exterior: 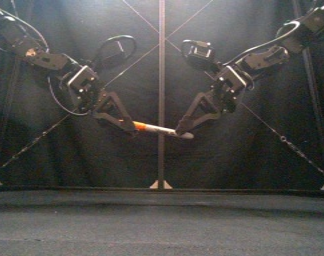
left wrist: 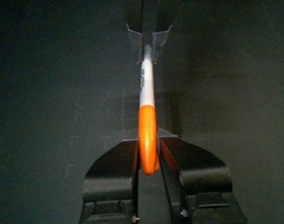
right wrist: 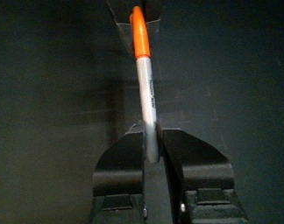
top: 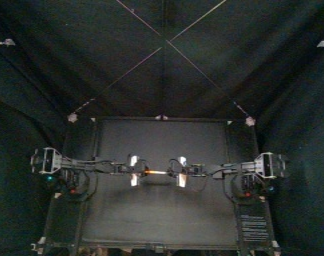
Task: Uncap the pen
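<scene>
Orange-capped pen, pale barrel, cap seemingly still on, almost level, aloft above the middle of the table

Small black table, seen from above and from its front edge.
Its flat, matte dark top reaches from the front edge to the back edge; the left arm stands at its left edge, the right arm at its right edge.

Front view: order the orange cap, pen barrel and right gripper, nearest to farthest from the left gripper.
1. The orange cap, held by the left gripper.
2. The pen barrel, just right of the cap.
3. The right gripper, clamping the barrel's far end.
</scene>
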Tool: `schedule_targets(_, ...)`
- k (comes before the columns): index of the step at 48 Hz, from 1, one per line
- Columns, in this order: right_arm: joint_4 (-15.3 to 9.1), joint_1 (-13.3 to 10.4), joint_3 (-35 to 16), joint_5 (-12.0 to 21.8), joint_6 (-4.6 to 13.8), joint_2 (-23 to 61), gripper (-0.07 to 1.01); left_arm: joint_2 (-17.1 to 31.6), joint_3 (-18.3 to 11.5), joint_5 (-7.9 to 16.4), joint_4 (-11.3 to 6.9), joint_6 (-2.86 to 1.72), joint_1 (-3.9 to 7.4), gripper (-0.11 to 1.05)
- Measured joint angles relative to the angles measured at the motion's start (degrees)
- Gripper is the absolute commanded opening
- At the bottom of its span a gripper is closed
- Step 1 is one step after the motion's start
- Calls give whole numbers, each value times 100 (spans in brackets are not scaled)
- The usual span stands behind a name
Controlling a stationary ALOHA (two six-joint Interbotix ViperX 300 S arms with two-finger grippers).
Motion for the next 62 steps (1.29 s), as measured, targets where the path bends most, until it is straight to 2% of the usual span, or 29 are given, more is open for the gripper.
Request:
schedule_targets(2,9,0,88,35,0,-97,43,-44,18,44,18,0,0,49)
schedule_targets(3,18,-9,237,53,44,-158,43,-97,167,62,26,9,18,49)
schedule_targets(4,18,-9,272,53,18,-176,43,-132,220,62,18,-18,18,49)
schedule_targets(5,18,-18,299,53,26,-193,43,-149,237,62,18,0,26,49)
schedule_targets(12,44,-26,519,35,35,-483,43,-431,457,62,26,0,26,49)
schedule_targets(14,44,-26,598,35,35,-563,43,-527,545,53,18,-18,26,49)
schedule_targets(19,79,-35,756,-44,26,-747,43,-694,659,53,18,-9,26,49)
schedule_targets(27,105,-53,1011,-492,35,-923,43,-738,694,53,26,-9,26,49)
schedule_targets(34,114,-62,1037,-527,35,-923,43,-747,694,26,18,-9,26,49)
schedule_targets(44,105,-62,1037,-536,35,-923,43,-747,694,-202,18,-9,26,49)
schedule_targets(62,97,-62,1037,-536,35,-923,43,-747,694,-202,18,-9,26,49)
